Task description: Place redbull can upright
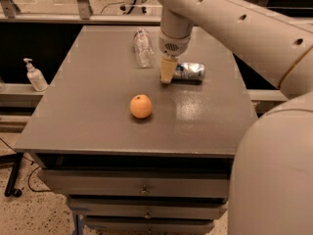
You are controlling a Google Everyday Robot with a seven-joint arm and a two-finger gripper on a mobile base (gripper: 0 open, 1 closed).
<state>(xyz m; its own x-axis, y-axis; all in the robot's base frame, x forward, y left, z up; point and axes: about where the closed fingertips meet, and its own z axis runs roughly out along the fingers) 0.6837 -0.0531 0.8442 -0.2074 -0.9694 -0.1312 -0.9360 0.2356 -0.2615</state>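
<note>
The redbull can (pixel 190 71) lies on its side on the grey table (pixel 98 116), right of centre, silver and blue. My gripper (pixel 167 76) hangs from the arm just left of the can's left end, its yellowish fingers (pixel 168 68) pointing down and close to the tabletop. The fingers are still apart. The can is not held.
An orange (pixel 141 106) sits in the middle of the table, front left of the gripper. A clear crinkled plastic bottle (pixel 142 48) lies at the back, left of the gripper. A sanitiser pump bottle (pixel 34 75) stands on a ledge off the table's left. Drawers are below the front edge.
</note>
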